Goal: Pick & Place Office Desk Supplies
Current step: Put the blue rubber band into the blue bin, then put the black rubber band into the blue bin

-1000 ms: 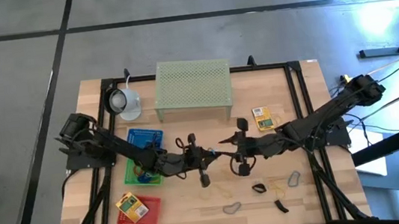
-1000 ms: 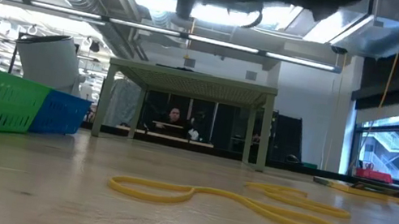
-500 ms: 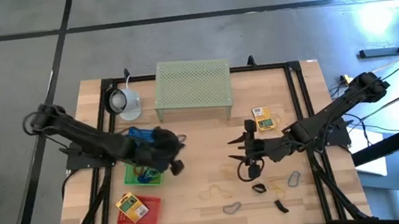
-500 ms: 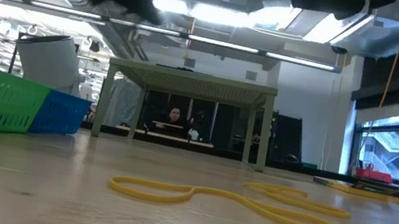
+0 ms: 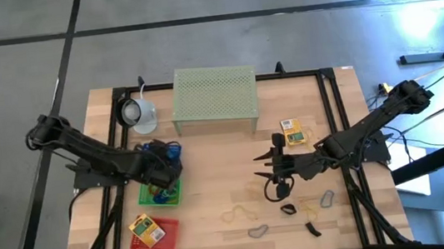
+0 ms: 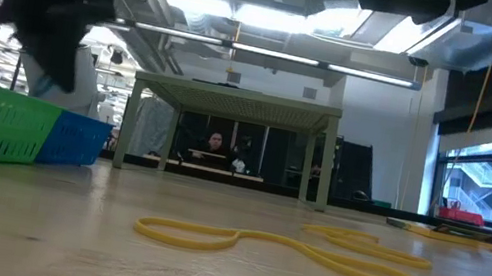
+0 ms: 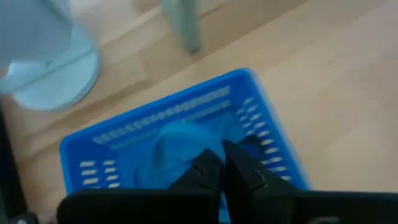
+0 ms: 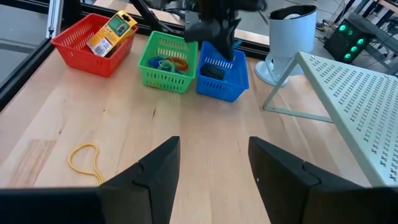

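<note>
The left gripper (image 5: pixel 162 166) has swung away from the middle of the table and now hangs over the blue basket (image 5: pixel 161 154), where a second ago it met the right gripper (image 5: pixel 277 178) at centre; the right one has drawn back toward its own side; nothing else on the table has shifted. In the left wrist view the fingers are pinched tight together right above the basket's inside, and whether something thin sits between them I cannot tell. The yellow loop (image 5: pixel 241 214) lies flat on the wood, long axis running across the table, just left of and nearer the front edge than the right gripper, whose fingers stand apart and empty; that arm is clearly the nearer, so I'd judge the loop its next pick; the black clips (image 5: pixel 289 210) lie just beside it too.
</note>
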